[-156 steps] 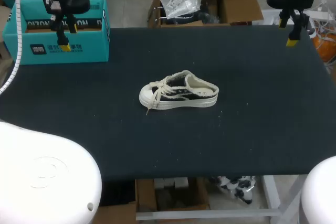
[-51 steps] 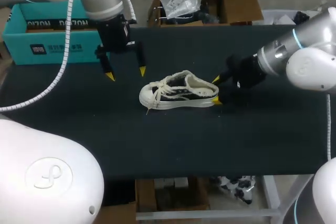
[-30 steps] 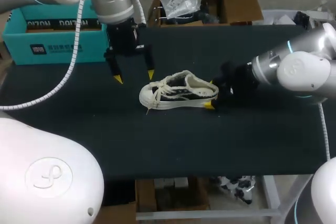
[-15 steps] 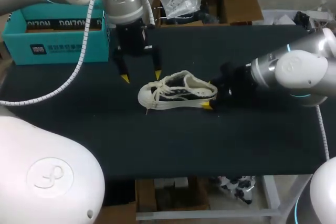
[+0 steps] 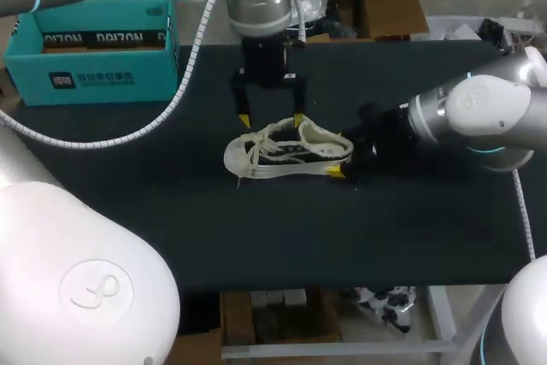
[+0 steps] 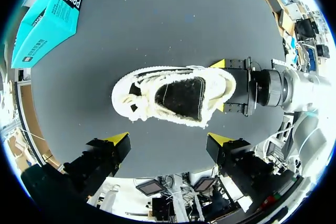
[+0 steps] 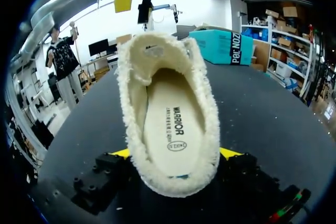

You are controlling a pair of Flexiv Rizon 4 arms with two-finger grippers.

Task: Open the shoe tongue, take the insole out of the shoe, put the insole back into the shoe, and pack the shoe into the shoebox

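Shoe (image 5: 286, 150) mid-desk (image 5: 427, 228), long axis crosswise, toe toward left arm's side, heel at right tool (image 5: 344, 155). Yellow tips either side of heel, apparently pinching it. Left tool (image 5: 271, 120) spread wide above laces, holding nothing. Teal shoebox (image 5: 90, 49) at far left corner, open-topped, inside unseen. Insole (image 7: 170, 124) seated in shoe, clearest from right wrist.

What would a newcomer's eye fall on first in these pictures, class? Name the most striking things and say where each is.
The fluffy cream shoe lies mid-table, toe toward the robot's left. The right end effector grips its heel from both sides, while the left end effector hangs open just above it. The teal shoebox sits at the table's far left corner.
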